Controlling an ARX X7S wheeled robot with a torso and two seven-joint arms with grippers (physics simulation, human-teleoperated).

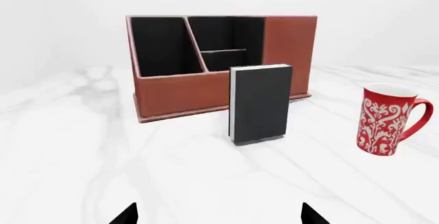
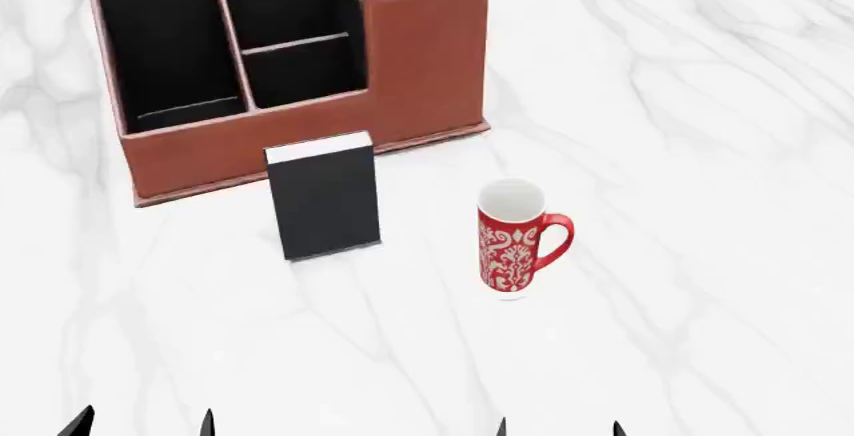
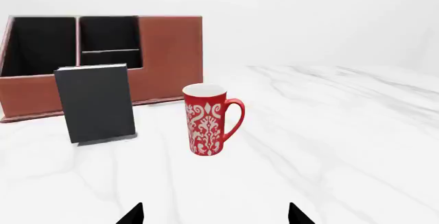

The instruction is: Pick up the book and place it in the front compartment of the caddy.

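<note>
Starting the reach, we see both tools spread wide and empty; the book (image 2: 324, 199) stands upright just before the caddy (image 2: 287, 76), so our left tool (image 2: 143, 423) must close in.

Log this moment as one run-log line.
phase: pre-grasp | book: upright on table, in front of caddy | front compartment: empty | left gripper: open | right gripper: open, both clear of book

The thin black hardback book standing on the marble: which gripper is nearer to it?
Left. The left gripper sits near the view's lower edge, almost in line with the book; the right gripper is farther off to the side, nearer the mug's line.
</note>
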